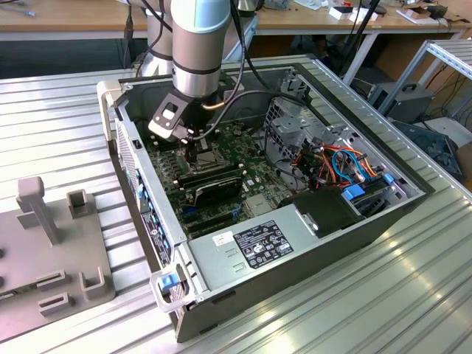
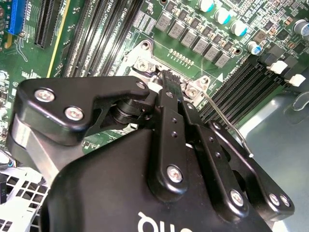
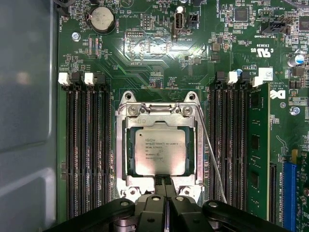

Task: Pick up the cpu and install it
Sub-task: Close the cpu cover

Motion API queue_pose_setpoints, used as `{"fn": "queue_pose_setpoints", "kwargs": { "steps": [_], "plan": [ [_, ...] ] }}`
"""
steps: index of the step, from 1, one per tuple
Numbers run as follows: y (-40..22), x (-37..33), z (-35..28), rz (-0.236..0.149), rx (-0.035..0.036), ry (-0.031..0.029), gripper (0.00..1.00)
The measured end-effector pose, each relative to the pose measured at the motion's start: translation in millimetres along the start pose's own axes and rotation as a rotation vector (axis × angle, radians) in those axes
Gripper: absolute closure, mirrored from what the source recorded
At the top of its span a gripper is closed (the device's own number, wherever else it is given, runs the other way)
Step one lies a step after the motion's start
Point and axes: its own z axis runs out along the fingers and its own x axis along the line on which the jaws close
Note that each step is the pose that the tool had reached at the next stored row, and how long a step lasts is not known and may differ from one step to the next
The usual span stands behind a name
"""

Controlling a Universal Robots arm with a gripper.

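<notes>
The cpu (image 3: 160,152), a small square chip with a dull silver top, lies flat inside the socket's metal frame (image 3: 120,145) on the green motherboard (image 3: 145,53). In the first wrist view my gripper (image 3: 163,182) hovers at the socket's edge, just beside the chip, with its two black fingers pressed together and nothing between them. The second wrist view shows the same gripper (image 2: 167,76) over the middle of one edge of the socket. In the exterior view the arm reaches down into the open computer case, with the gripper (image 1: 193,153) low over the board.
A thin wire lever (image 3: 208,145) runs at a slant beside the socket. Black memory slots (image 3: 87,145) flank it, with a green memory stick (image 3: 258,145) seated on one side. The case holds a power supply (image 1: 258,247) and coloured cables (image 1: 339,166). A grey fixture block (image 1: 51,251) stands on the exterior view's left.
</notes>
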Motion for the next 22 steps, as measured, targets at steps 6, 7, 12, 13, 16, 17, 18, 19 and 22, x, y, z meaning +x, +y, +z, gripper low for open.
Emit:
{"fn": "queue_pose_setpoints", "kwargs": {
  "steps": [6, 7, 12, 13, 16, 17, 18, 19, 22],
  "plan": [
    [-0.2, -0.1, 2.1, 0.000, 0.0004, -0.0006, 0.89],
    [-0.2, -0.1, 2.6, 0.000, 0.0004, -0.0005, 0.89],
    [-0.2, -0.1, 3.0, 0.000, 0.0002, -0.0003, 0.89],
    [-0.2, -0.1, 3.0, 0.000, 0.0002, -0.0003, 0.89],
    [-0.1, 0.0, 1.8, 0.000, -0.0003, 0.0005, 0.89],
    [0.0, 0.1, 0.8, 0.000, -0.0007, 0.0010, 0.89],
    [0.1, 0.1, -0.7, 0.000, -0.0009, 0.0014, 0.89],
    [0.1, -0.1, -2.6, 0.000, 0.0000, 0.0001, 0.89],
    [0.4, -0.3, -9.6, 0.000, 0.0001, -0.0001, 0.89]
  ]
}}
